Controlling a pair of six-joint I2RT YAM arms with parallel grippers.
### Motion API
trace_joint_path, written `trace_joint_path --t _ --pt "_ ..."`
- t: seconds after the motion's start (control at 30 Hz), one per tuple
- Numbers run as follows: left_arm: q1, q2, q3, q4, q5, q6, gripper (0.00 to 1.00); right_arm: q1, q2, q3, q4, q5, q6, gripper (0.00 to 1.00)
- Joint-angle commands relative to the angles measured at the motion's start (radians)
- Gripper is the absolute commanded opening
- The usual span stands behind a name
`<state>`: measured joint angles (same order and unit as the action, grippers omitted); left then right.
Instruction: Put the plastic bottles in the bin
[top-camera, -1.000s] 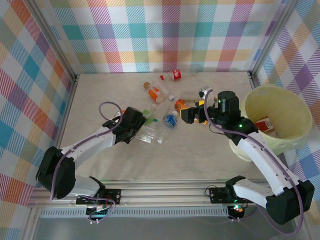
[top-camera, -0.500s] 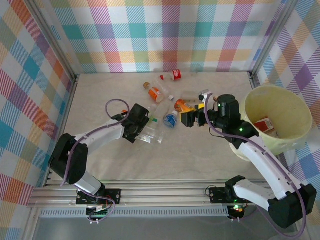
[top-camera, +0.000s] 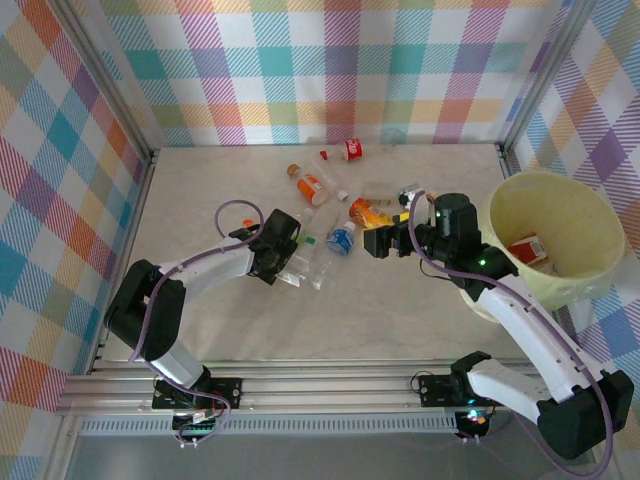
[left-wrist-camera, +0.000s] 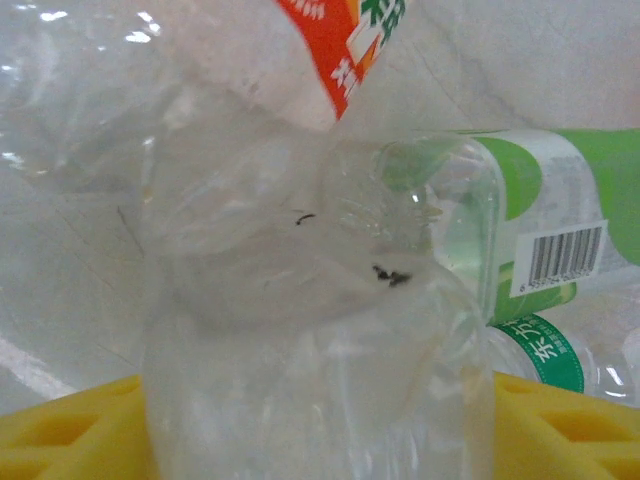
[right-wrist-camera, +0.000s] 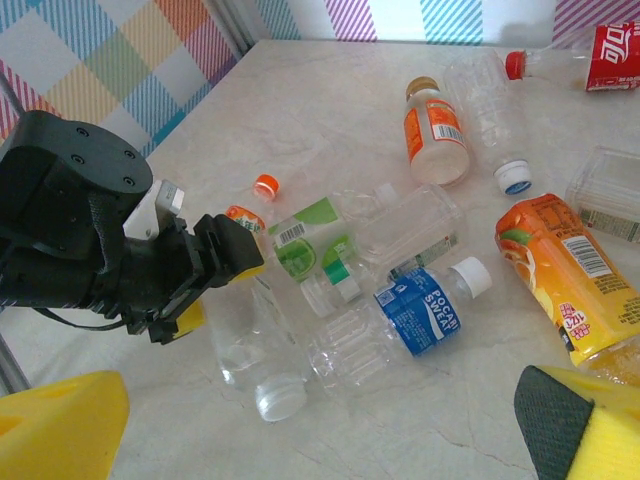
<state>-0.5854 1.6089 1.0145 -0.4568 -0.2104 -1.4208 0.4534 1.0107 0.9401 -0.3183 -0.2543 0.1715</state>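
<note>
Several plastic bottles lie in a heap mid-table. My left gripper is closing on a clear label-less bottle lying on its side; both yellow pads are at its flanks. That clear bottle points its white cap toward the right wrist camera. Beside it lie a green-label bottle, a blue-label bottle and an orange bottle. My right gripper hovers open over the heap's right side, nothing between its fingers. The cream bin stands at the right with a red-and-white carton inside.
Farther back lie a white-and-orange bottle and a red-label bottle. An orange-capped bottle rests on the table. Plaid walls close in the back and both sides.
My left gripper slid right onto the clear bottle and its jaws narrowed around it. My right gripper drifted slightly toward the near edge, still open.
</note>
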Motion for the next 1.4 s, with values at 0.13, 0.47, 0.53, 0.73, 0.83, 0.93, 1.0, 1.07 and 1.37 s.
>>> trace_joint_path --t 0.13,0.47,0.53,0.73,0.83,0.93,1.0,1.07,1.37 --pt "0.004 -0.071 -0.08 0.04 -0.046 -0.01 0.6 0.012 -0.006 -0.011 0.01 -0.004 0.006 1.0" --pt "0.005 -0.185 -0.129 0.087 -0.035 0.082 0.49 0.014 0.02 -0.026 0.078 -0.02 0.045 1.0" --pt "0.004 -0.222 -0.135 0.096 -0.031 0.112 0.49 0.014 0.025 -0.032 0.099 -0.021 0.064 1.0" --pt "0.005 -0.353 -0.165 0.233 -0.01 0.263 0.49 0.014 0.047 -0.047 0.164 -0.05 0.096 1.0" --pt "0.004 -0.411 -0.188 0.367 0.049 0.384 0.5 0.014 0.078 -0.031 0.169 -0.093 0.136 1.0" --pt "0.006 -0.45 -0.203 0.488 0.111 0.488 0.51 0.014 0.149 0.027 0.127 -0.157 0.186 1.0" --pt "0.006 -0.455 -0.189 0.532 0.157 0.544 0.51 0.014 0.189 0.052 0.138 -0.221 0.214 1.0" --pt "0.006 -0.448 -0.156 0.573 0.241 0.616 0.51 0.014 0.218 0.057 0.192 -0.296 0.242 1.0" --pt "0.055 -0.398 -0.079 0.823 0.6 0.661 0.5 0.007 0.32 0.103 0.351 -0.501 0.42 1.0"
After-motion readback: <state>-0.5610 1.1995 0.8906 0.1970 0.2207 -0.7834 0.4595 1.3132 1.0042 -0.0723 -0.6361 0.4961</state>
